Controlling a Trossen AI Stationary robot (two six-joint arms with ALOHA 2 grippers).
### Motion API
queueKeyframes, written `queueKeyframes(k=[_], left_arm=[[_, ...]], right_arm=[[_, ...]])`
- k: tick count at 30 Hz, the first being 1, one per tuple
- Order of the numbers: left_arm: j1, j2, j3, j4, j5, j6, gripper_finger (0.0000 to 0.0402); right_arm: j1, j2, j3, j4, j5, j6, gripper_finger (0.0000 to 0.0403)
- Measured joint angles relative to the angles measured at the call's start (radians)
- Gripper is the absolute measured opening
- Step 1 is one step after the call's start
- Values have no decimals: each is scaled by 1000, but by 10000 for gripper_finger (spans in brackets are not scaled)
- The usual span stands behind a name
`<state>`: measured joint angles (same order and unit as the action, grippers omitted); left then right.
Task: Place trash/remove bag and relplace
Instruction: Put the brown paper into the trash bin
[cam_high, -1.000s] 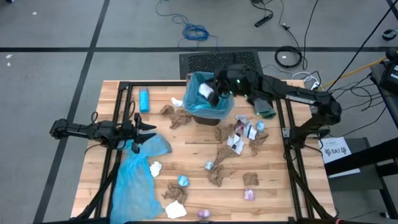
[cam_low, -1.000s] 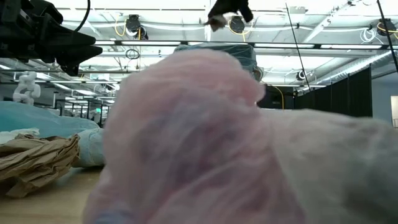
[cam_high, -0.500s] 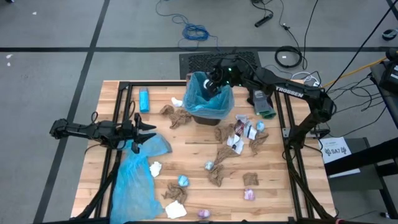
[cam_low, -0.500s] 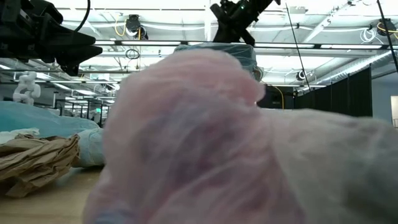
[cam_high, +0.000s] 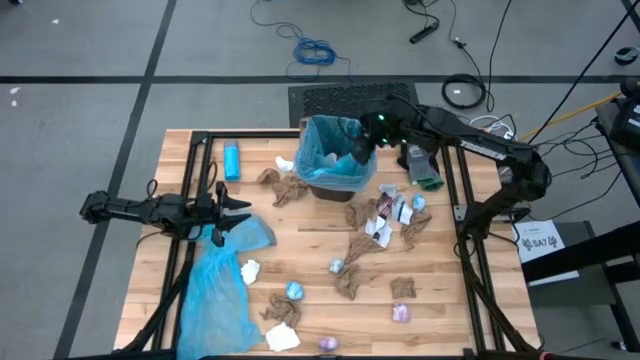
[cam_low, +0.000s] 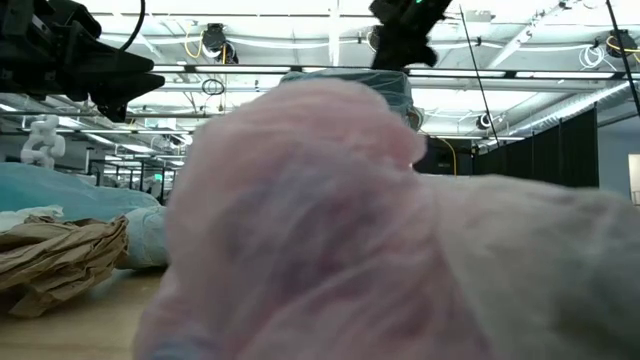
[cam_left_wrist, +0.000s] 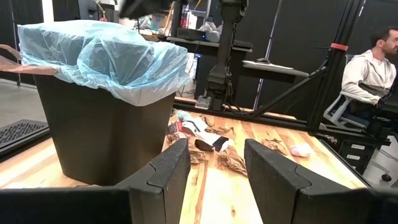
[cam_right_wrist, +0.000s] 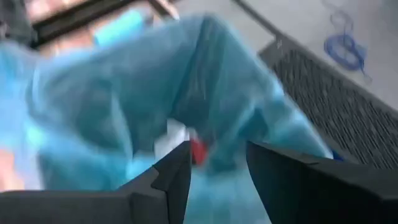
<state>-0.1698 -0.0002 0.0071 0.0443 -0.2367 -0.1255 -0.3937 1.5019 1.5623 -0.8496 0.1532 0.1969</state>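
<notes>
Right gripper (cam_high: 362, 152) part open above bin (cam_high: 334, 185); left gripper (cam_high: 240, 211) part open, well above the table.

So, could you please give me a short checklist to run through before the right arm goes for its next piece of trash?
1. Right end effector part open and empty: ok, fingers apart in the wrist view with nothing between them.
2. Dropped piece inside the blue-lined bin: ok, a white and red scrap lies in the liner.
3. Liner seated on the bin rim: ok, it folds over the edge in the left wrist view.
4. Trash left on the table: not ok, brown paper wads and other scraps remain.
5. Left end effector clear of the right arm's path: ok, it waits part open near the loose blue bag.
</notes>
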Motion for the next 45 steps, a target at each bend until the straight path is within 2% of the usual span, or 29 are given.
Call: queueKeyframes(k=[4,9,13,18,23,27,36,45], left_arm=[[0,0,0,0,0,1,157],[0,0,0,0,0,0,157],[0,0,0,0,1,0,157],[0,0,0,0,1,0,157],[0,0,0,0,3,0,157],[0,0,0,0,5,0,157],[0,0,0,-1,5,1,157],[0,0,0,-1,5,1,157]], right_arm=[[65,-68,0,-150,24,31,136],[194,-154,-22,-317,144,135,131],[307,-234,-87,-414,165,289,130],[473,-342,-232,-438,164,522,130],[633,-411,-402,-433,162,727,130],[732,-427,-541,-390,149,818,130],[851,-422,-788,-45,26,788,130],[910,-409,-839,24,20,717,130]])
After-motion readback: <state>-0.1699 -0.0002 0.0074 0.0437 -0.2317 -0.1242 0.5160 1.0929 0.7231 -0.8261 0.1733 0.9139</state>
